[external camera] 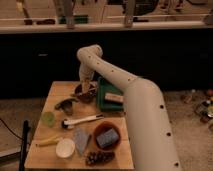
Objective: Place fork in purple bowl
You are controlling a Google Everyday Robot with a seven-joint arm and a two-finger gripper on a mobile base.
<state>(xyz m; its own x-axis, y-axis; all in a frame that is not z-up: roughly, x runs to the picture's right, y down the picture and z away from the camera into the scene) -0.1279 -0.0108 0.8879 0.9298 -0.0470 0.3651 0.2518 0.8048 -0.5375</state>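
Observation:
The purple bowl (84, 94) sits at the back middle of the wooden table (57, 90), left of the green tray. My white arm reaches from the lower right up and over, and my gripper (85, 89) hangs straight down at the bowl's top, covering part of it. The fork is not visible; it may be hidden by the gripper or inside the bowl.
A green tray (106, 102) with a tan block (114, 97) lies right of the bowl. On the table are a dark lid-like object (65, 104), a green cup (48, 118), a white-handled tool (80, 121), an orange bowl (106, 136) with a blue sponge, a white cup (65, 148), a banana (48, 141) and a pinecone (99, 158).

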